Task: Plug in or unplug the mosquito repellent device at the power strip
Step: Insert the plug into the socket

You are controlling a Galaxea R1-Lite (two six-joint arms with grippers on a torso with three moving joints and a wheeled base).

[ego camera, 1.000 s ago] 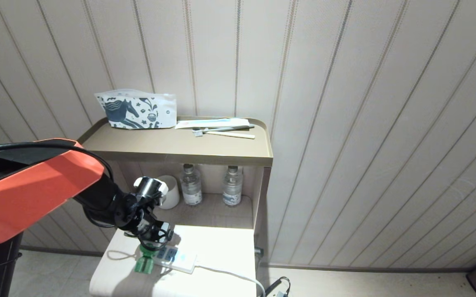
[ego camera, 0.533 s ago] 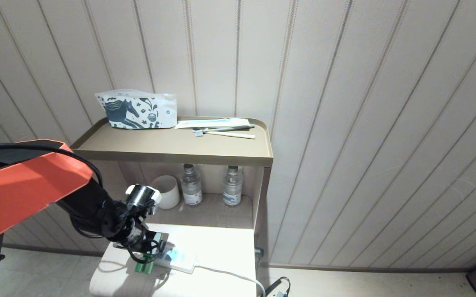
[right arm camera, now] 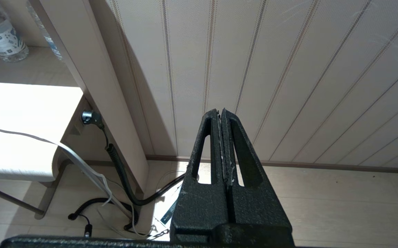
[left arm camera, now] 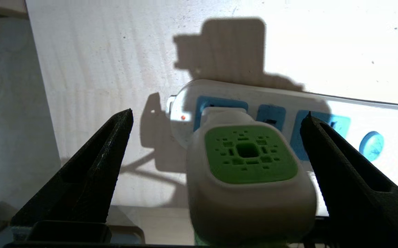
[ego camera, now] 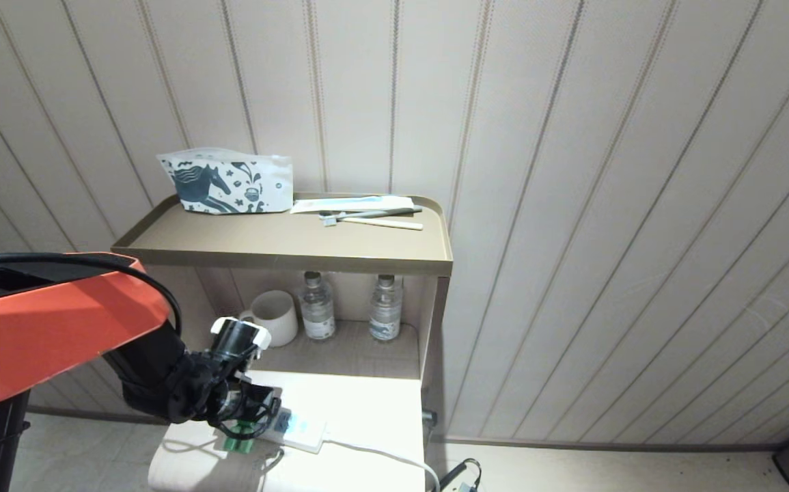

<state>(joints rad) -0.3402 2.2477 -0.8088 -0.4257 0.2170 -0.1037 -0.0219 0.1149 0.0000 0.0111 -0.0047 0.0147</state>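
Lowered since the earlier frame: left gripper (left arm camera: 216, 120), fingers (left arm camera: 92, 172) wide apart, astride but clear of mosquito repellent device (left arm camera: 250, 168), seated in power strip (left arm camera: 357, 113) at worktop (ego camera: 367, 410) 7 o'clock. Step: pre-grasp. Next: close, pull straight out.

left claw (left arm camera: 216, 119) spread wide, right claw (right arm camera: 222, 115) closed

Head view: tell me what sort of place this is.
Probably a hotel or guest bedroom: a bedside shelf unit holding packaged toothbrushes, two water bottles and a mug, against a panelled wall.
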